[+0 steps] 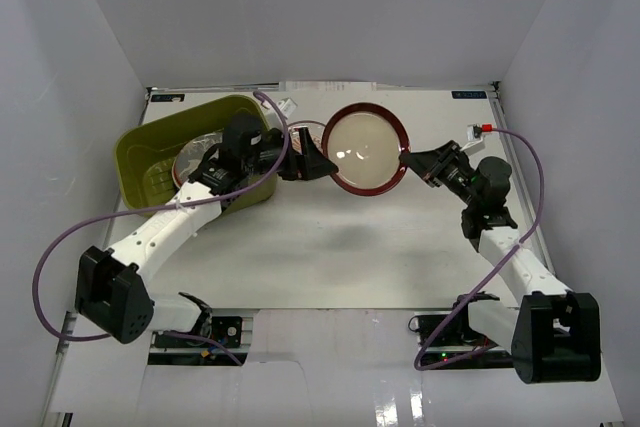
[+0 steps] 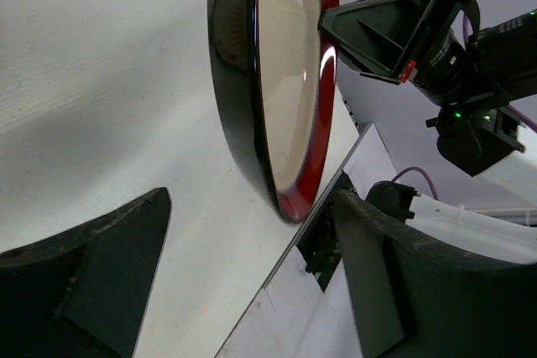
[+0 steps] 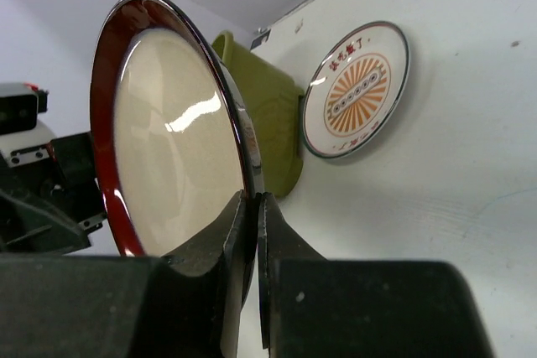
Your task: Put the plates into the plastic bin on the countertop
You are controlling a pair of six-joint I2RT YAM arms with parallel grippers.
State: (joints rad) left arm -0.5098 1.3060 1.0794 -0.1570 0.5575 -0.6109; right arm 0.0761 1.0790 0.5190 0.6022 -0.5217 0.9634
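Red-rimmed cream plate [image 1: 365, 150]: rigid, glossy, breakable (probably slippery). Right gripper [image 1: 407, 157] pinches its rim at 3 o'clock. The left gripper [image 1: 325, 161], jaws spread wide, should take the 9 o'clock rim.

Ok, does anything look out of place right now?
Nothing spilled or broken. The one oddity: the red-rimmed cream plate hangs above the countertop, pinched at its rim by the right gripper alone, with the left gripper open at the opposite edge.
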